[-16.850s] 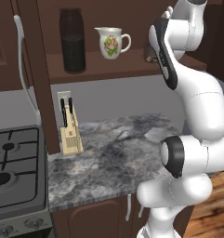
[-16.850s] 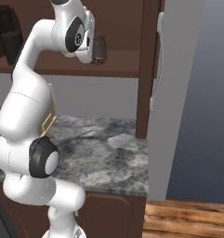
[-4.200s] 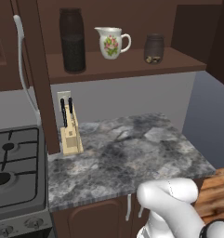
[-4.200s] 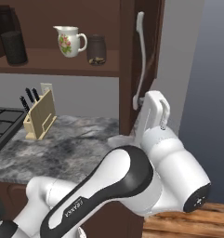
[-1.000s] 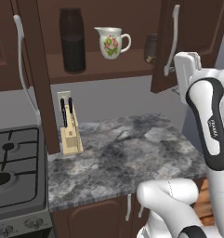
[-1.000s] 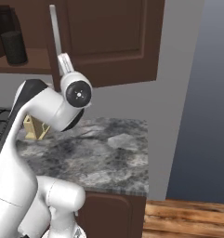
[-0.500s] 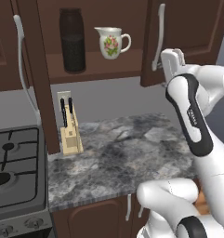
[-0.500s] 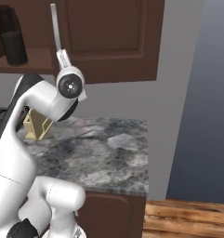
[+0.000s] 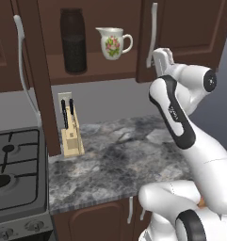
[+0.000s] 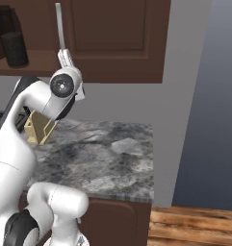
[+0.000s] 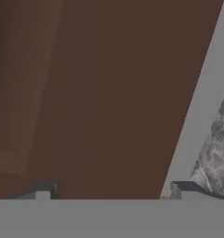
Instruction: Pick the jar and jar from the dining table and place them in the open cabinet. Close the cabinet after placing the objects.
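Observation:
The tall dark jar [image 9: 73, 40] stands on the shelf of the cabinet [image 9: 96, 73], left of a white floral jug [image 9: 114, 42]; it also shows as the jar [image 10: 14, 47] at the far left. The other jar is hidden behind the right cabinet door [image 9: 185, 33], which lies almost flat against the cabinet front. My gripper [image 9: 159, 53] presses on that door just below its silver handle [image 9: 152, 35]. In the hand view the gripper [image 11: 114, 190] is open, its fingertips [image 11: 46, 189] wide apart, with bare brown door ahead. The dining table is out of view.
The left cabinet door [image 9: 37, 70] still stands open, edge-on, with its handle [image 9: 21, 61]. Below are a marbled counter [image 9: 119, 164], a knife block [image 9: 71, 136] and a gas stove [image 9: 16, 174]. A grey wall [image 10: 194, 96] ends the counter on the right.
The right cabinet door has swung further shut to the left, covering the short jar. My hand has followed the door leftward and its fingers have spread a little wider.

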